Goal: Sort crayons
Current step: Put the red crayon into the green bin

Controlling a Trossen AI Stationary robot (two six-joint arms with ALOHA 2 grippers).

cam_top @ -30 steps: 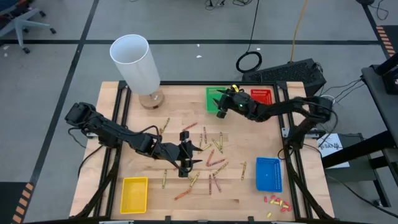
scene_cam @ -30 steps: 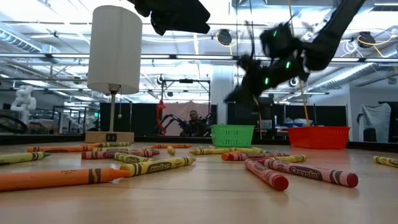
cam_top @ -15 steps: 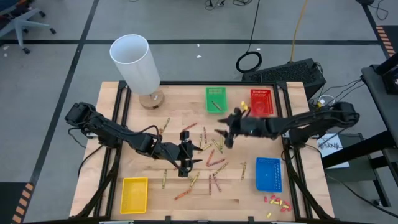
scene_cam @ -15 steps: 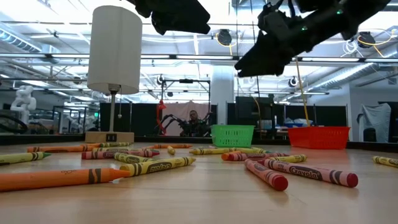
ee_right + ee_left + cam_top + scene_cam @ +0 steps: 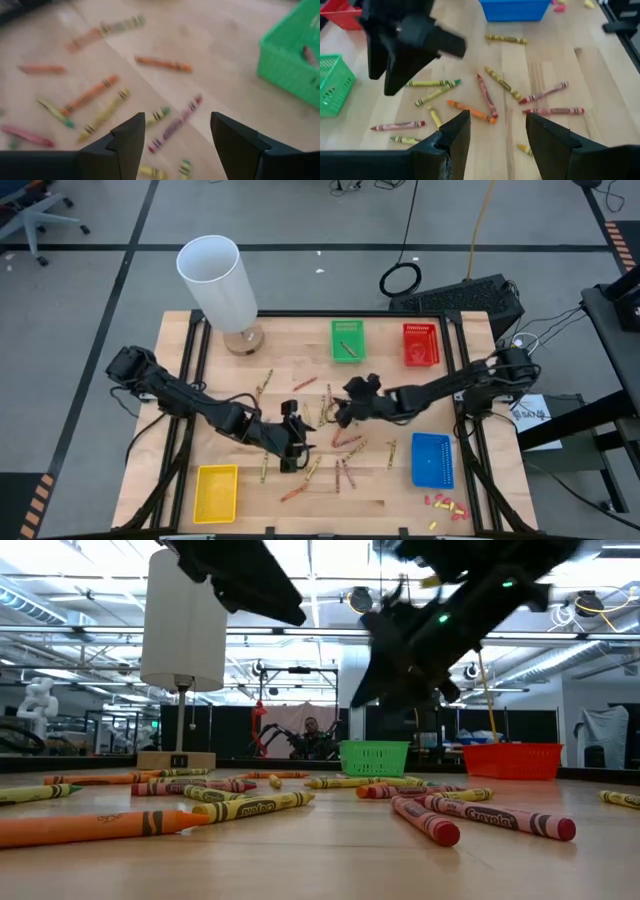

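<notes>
Both grippers, left gripper (image 5: 291, 442) and right gripper (image 5: 343, 406), hover empty with fingers apart over scattered crayons (image 5: 347, 440): light, stiff, roll-prone; pinch mid-barrel, across.

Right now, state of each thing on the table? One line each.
Left gripper: fingers open, empty, over the crayons.
Right gripper: fingers open, empty, above mid-table.
Crayons: scattered loose on the table.
Green basket: upright, one crayon inside.
Red basket: upright.
Blue basket: upright, looks empty.
Yellow basket: upright, looks empty.
Lamp: upright.
</notes>
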